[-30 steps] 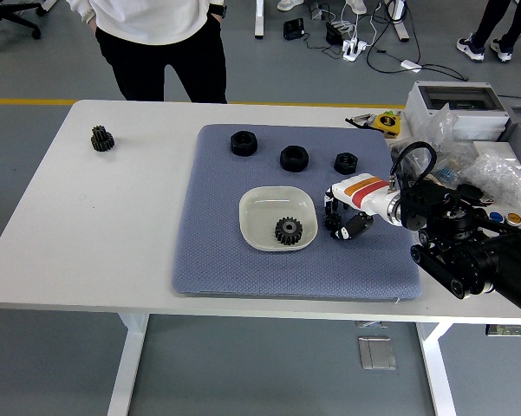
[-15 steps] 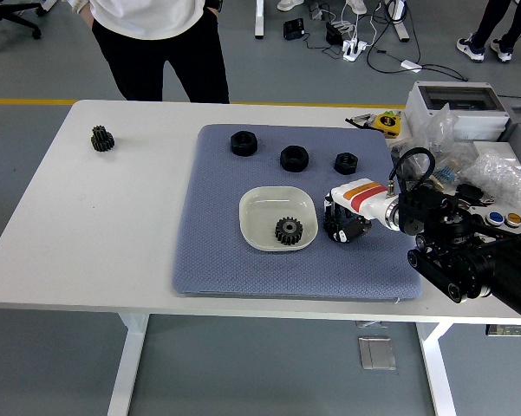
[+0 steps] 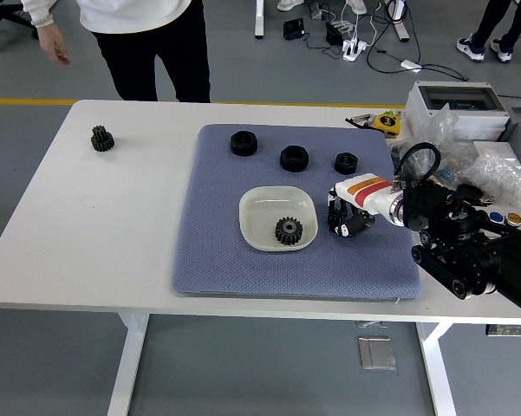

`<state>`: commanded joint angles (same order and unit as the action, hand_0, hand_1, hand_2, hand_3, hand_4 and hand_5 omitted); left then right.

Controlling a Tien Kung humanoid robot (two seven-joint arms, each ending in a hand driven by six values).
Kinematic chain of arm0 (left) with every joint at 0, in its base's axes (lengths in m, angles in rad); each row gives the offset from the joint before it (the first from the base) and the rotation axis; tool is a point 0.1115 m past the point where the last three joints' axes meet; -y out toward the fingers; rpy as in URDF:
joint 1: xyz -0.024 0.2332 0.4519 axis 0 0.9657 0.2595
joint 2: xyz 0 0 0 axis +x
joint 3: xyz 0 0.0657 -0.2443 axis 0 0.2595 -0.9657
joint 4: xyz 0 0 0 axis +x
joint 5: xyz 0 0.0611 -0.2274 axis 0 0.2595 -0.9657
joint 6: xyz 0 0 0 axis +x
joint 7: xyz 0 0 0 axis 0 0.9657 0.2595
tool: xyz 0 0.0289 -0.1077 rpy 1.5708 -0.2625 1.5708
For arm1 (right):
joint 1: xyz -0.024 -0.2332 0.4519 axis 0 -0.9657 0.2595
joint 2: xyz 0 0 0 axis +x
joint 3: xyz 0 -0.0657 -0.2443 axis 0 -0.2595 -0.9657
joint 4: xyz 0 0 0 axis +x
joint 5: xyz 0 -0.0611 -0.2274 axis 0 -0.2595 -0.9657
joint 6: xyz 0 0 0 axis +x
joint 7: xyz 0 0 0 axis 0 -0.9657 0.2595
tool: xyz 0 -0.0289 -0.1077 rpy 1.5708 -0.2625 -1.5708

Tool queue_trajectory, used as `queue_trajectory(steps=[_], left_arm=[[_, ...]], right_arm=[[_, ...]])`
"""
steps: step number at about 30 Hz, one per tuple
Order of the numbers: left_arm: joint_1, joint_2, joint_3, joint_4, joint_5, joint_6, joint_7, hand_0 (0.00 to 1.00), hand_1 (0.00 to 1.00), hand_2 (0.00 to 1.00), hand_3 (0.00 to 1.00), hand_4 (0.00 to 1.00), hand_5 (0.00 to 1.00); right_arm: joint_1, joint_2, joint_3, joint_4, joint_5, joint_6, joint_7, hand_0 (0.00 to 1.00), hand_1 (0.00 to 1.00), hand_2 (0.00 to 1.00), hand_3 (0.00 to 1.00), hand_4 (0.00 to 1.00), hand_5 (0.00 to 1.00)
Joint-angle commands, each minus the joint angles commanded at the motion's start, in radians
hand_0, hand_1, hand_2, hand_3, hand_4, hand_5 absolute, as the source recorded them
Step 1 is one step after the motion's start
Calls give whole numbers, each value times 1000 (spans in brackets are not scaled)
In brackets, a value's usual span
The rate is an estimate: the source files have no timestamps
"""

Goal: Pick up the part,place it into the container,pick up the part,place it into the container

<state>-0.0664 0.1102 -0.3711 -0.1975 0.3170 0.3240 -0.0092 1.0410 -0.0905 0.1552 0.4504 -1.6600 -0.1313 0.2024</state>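
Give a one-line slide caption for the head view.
Right hand beside white container holding one gear; three black nuts wait on the blue mat.

Right arm: reaching in from the right, low over the table.
Right hand (image 3: 345, 218): fingers curled downward, a black gear held.

Smooth white table (image 3: 113, 225) under a woven, matt blue-grey cloth mat (image 3: 217, 251), glossy white dish (image 3: 258, 211) holding a dull dark metal gear (image 3: 287, 230), matt black nuts (image 3: 294, 158) beyond, crinkled clear plastic bags (image 3: 503, 178) at right.
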Motion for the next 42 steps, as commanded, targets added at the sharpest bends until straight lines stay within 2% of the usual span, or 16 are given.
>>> queue_trajectory(steps=[8,12,21,26,33,42], left_arm=[[0,1,1,1,-2,0,-1,669,688,712,586,695,584],[2,1,16,-1,-25,5,-5,669,688,712,586,695,584],[7,1,16,0,-26,5,-6,668,688,712,586,694,585],[5,2,13,0,-22,6,-5,669,685,711,586,693,584],[6,3,10,1,-22,6,-5,669,685,711,586,694,587],[7,3,10,0,-22,5,-4,669,685,711,587,693,587]], right_arm=[[7,-23,39,13,-16,5,-2,236,363,412,473,641,298],[14,-27,101,27,-65,9,-3,236,363,412,473,641,298],[30,-14,226,135,-167,30,-14,234,365,416,476,646,298],[27,3,210,208,-182,47,-20,234,368,421,481,651,311],[18,14,155,264,-192,67,-30,236,372,426,483,657,315],[13,15,116,274,-187,73,-36,234,374,429,484,661,316]])
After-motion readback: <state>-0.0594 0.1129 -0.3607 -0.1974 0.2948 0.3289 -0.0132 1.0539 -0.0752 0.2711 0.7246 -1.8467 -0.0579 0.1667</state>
